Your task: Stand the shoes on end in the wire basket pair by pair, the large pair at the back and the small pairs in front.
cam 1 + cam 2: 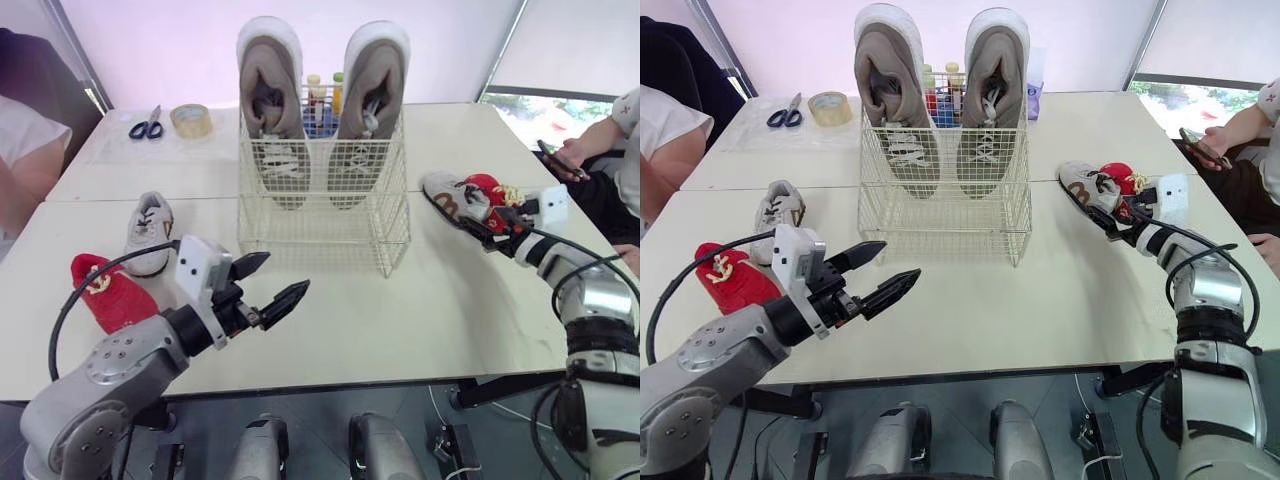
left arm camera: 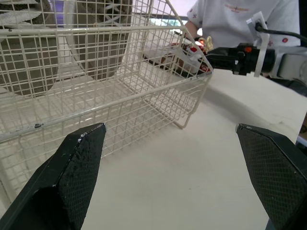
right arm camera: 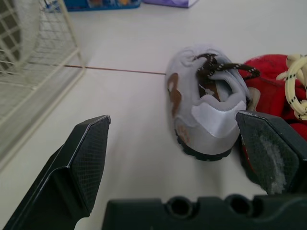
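Observation:
The wire basket (image 1: 325,225) stands mid-table with two large grey shoes (image 1: 272,100) (image 1: 368,95) on end along its back wall; its front half is empty. At the left lie a small grey shoe (image 1: 148,230) and a small red shoe (image 1: 108,292). At the right lie another small grey shoe (image 1: 452,198) with brown marks and a red shoe (image 1: 487,187) beside it. My left gripper (image 1: 270,285) hovers open in front of the basket's left corner, holding nothing. My right gripper (image 3: 172,127) is open just short of the right grey shoe (image 3: 206,120), fingers either side of its heel.
Scissors (image 1: 147,125) and a tape roll (image 1: 190,120) lie at the back left. Bottles (image 1: 322,92) stand behind the basket. A seated person holding a phone (image 1: 565,155) is at the right edge, and another person (image 1: 25,150) at the left.

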You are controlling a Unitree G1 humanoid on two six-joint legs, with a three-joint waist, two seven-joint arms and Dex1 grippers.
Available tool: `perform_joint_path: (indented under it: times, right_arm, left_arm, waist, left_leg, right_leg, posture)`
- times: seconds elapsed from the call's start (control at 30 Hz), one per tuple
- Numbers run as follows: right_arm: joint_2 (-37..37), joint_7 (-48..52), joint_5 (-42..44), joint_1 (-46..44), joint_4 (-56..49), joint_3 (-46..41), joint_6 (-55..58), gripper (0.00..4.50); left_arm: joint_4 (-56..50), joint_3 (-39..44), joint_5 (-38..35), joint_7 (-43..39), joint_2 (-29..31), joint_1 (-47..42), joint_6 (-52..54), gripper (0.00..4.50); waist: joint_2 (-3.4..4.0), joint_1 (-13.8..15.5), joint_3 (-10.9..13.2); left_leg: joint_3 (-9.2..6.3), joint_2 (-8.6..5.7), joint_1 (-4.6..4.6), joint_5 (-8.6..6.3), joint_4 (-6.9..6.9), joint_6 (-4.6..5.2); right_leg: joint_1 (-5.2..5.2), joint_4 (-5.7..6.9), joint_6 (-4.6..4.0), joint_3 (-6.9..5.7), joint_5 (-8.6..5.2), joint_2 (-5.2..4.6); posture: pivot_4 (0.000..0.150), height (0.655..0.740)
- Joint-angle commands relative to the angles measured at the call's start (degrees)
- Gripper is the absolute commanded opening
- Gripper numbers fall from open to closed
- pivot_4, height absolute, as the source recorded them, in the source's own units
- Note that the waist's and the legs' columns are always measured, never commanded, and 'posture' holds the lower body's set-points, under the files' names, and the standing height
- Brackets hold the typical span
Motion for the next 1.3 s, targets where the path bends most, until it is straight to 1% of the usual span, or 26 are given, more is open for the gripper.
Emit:
perform_joint_path:
  times: [0.03, 0.17, 0.33, 0.47, 0.67, 0.77, 0.8, 0.83, 0.93, 0.97, 1.0, 1.13, 1.2, 1.3]
  right_arm:
    - [0.8, -1.7, -3.0, -6.0, 9.9, 0.4, -6.8, 4.50]
    - [2.3, -2.4, -4.5, -9.9, 17.4, 0.5, -11.0, 4.50]
    - [3.0, -7.1, -6.8, -13.6, 24.4, 0.3, -15.0, 4.50]
    - [3.1, -8.3, -7.5, -14.8, 27.1, 0.0, -16.6, 4.50]
    - [4.9, -9.0, -8.1, -14.2, 29.0, 0.2, -17.2, 4.50]
    - [5.8, -10.6, -7.9, -14.6, 29.7, -0.5, -17.4, 3.73]
    - [6.0, -11.0, -7.9, -14.8, 29.9, -0.7, -17.5, 3.29]
    - [6.1, -11.1, -8.0, -15.0, 30.1, -0.8, -17.5, 2.73]
    - [6.5, -11.4, -8.1, -15.1, 30.3, -0.9, -17.5, 1.27]
    - [6.6, -11.4, -7.9, -15.1, 30.3, -1.1, -17.6, 0.84]
    - [6.7, -11.6, -7.8, -15.1, 30.2, -1.3, -17.8, 0.53]
    - [6.8, -11.6, -7.5, -15.4, 29.5, -2.2, -19.4, 0.53]
    - [6.6, -11.9, -7.1, -15.7, 29.0, -2.9, -20.1, 0.53]
    - [6.4, -11.6, -6.4, -16.1, 27.6, -3.9, -21.7, 0.53]
  left_arm:
    - [-1.2, 1.0, -1.0, 1.2, 1.0, -1.4, -1.7, 4.46]
    - [-1.7, -0.1, -1.3, 3.8, 0.8, -2.3, -1.9, 4.46]
    - [-0.8, -0.6, -1.6, 5.2, 1.1, -3.5, -2.1, 4.46]
    - [-0.1, -0.7, -1.5, 5.4, 1.3, -4.1, -2.3, 4.46]
    - [1.2, -1.7, -0.7, 5.7, 0.9, -4.9, -2.9, 4.46]
    - [1.6, -1.8, -2.8, 4.4, 2.1, -5.1, -1.9, 4.50]
    - [1.4, -1.8, -3.8, 3.4, 2.8, -5.0, -1.5, 4.50]
    - [1.2, -1.7, -4.8, 2.9, 3.4, -4.9, -1.3, 4.50]
    - [1.3, -1.1, -7.3, 2.6, 4.6, -4.9, -1.1, 4.50]
    - [1.3, -1.0, -7.6, 2.8, 4.9, -4.9, -1.2, 4.50]
    - [1.6, -0.7, -7.6, 3.3, 5.3, -4.9, -1.3, 4.50]
    - [3.0, 0.3, -5.1, 5.7, 7.3, -5.7, -1.4, 4.50]
    - [4.4, 1.6, -5.7, 6.6, 7.7, -6.7, -1.6, 4.50]
    - [6.1, 3.7, -8.6, 5.4, 8.7, -7.9, -1.8, 4.50]
  waist:
    - [0.00, 0.0, 0.0]
    - [0.00, 0.0, 0.0]
    - [0.00, 0.0, 0.0]
    - [0.00, 0.0, 0.0]
    - [0.00, 0.0, 0.0]
    - [0.00, 0.0, 0.0]
    - [0.00, 0.0, 0.0]
    - [0.00, 0.0, 0.0]
    - [0.01, 0.0, 0.0]
    - [0.00, 0.0, 0.0]
    - [0.01, 0.0, 0.0]
    - [0.02, -0.1, 0.0]
    - [0.02, -0.1, 0.0]
    - [0.02, -0.1, 0.0]
  left_leg:
    - [0.00, 0.00, 0.00, 0.00, -0.01, 0.00]
    - [-0.02, 0.00, -0.01, 0.00, -0.05, 0.00]
    - [0.01, -0.01, -0.02, 0.00, -0.05, 0.00]
    - [0.00, -0.02, -0.02, 0.00, -0.05, 0.00]
    - [0.00, -0.02, -0.02, 0.00, -0.06, 0.00]
    - [0.00, -0.01, -0.01, 0.00, -0.06, 0.00]
    - [0.01, -0.02, -0.01, 0.00, -0.06, 0.00]
    - [-0.01, -0.01, -0.02, 0.00, -0.06, 0.00]
    - [0.00, -0.01, -0.02, 0.00, -0.07, 0.00]
    - [0.00, -0.01, -0.02, 0.00, -0.07, 0.00]
    - [-0.01, -0.01, -0.02, 0.00, -0.07, 0.00]
    - [-0.01, -0.01, -0.01, 0.00, -0.07, 0.00]
    - [-0.01, -0.01, -0.01, 0.00, -0.08, 0.00]
    - [-0.01, -0.01, -0.02, 0.00, -0.08, 0.00]
  right_leg:
    - [0.00, 0.00, 0.00, 0.00, 0.00, 0.00]
    - [0.00, -0.02, 0.01, 0.02, -0.01, 0.02]
    - [0.00, -0.04, 0.01, 0.07, 0.00, 0.02]
    - [0.00, -0.04, 0.01, 0.08, 0.00, 0.03]
    - [0.00, -0.05, 0.01, 0.08, 0.00, 0.03]
    - [0.00, -0.04, 0.01, 0.09, 0.00, 0.03]
    - [0.00, -0.04, 0.01, 0.09, 0.00, 0.03]
    - [0.00, -0.04, 0.01, 0.09, 0.00, 0.04]
    - [-0.01, -0.05, 0.01, 0.09, -0.01, 0.03]
    - [0.00, -0.05, 0.01, 0.09, -0.01, 0.03]
    - [0.00, -0.05, 0.01, 0.09, -0.01, 0.03]
    - [-0.01, -0.05, 0.01, 0.09, -0.01, 0.04]
    - [-0.02, -0.05, 0.01, 0.09, -0.01, 0.04]
    - [-0.03, -0.05, 0.01, 0.09, -0.01, 0.04]
  posture:
    - [0.150, 0.7400]
    - [0.150, 0.7400]
    - [0.150, 0.7400]
    - [0.150, 0.7400]
    - [0.150, 0.7400]
    - [0.150, 0.7400]
    - [0.150, 0.7400]
    - [0.150, 0.7400]
    - [0.150, 0.7400]
    - [0.150, 0.7400]
    - [0.150, 0.7400]
    - [0.150, 0.7400]
    - [0.150, 0.7400]
    - [0.150, 0.7400]
